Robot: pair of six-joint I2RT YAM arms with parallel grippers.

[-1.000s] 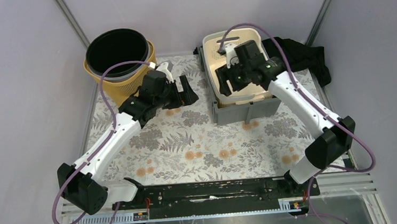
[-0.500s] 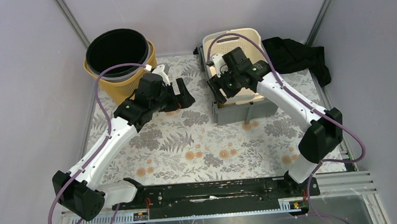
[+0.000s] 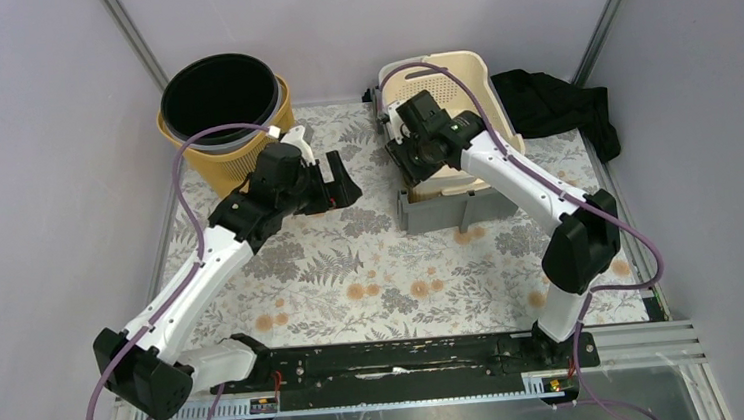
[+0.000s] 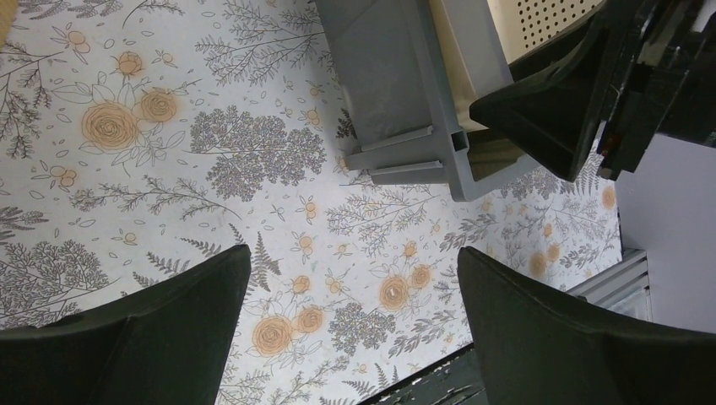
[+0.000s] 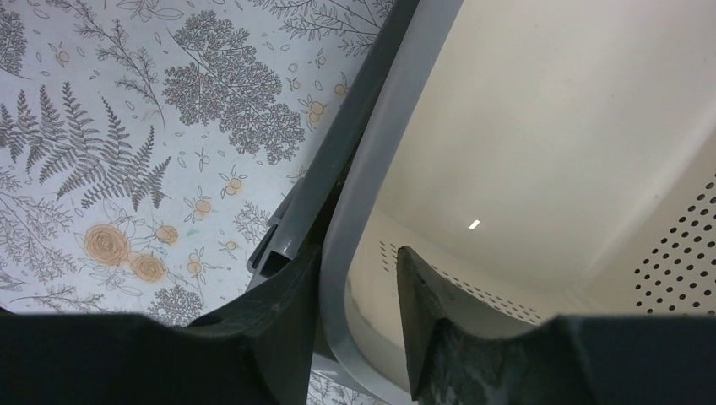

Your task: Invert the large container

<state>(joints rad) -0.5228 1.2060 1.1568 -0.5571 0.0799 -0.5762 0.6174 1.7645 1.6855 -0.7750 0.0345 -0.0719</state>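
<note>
The large container (image 3: 458, 75) is a cream perforated tub standing upright in a grey crate (image 3: 456, 209) at the back right. My right gripper (image 3: 411, 163) is at its left rim. In the right wrist view the gripper (image 5: 359, 253) straddles that rim: one finger outside against the lip, the other inside the cream wall (image 5: 523, 126) with a thin gap showing, so it is open. My left gripper (image 3: 343, 178) hovers wide open over the floral mat, left of the crate (image 4: 388, 76). Nothing lies between its fingers (image 4: 353, 253).
A yellow slatted basket (image 3: 244, 162) holding a black bucket (image 3: 218, 92) stands at the back left. A black cloth (image 3: 562, 105) lies at the back right beside the tub. The black base rail (image 3: 400, 358) runs along the near edge.
My right gripper has come down onto the tub's left rim and its jaws have narrowed around it. The left arm has drawn slightly left, jaws still wide.
</note>
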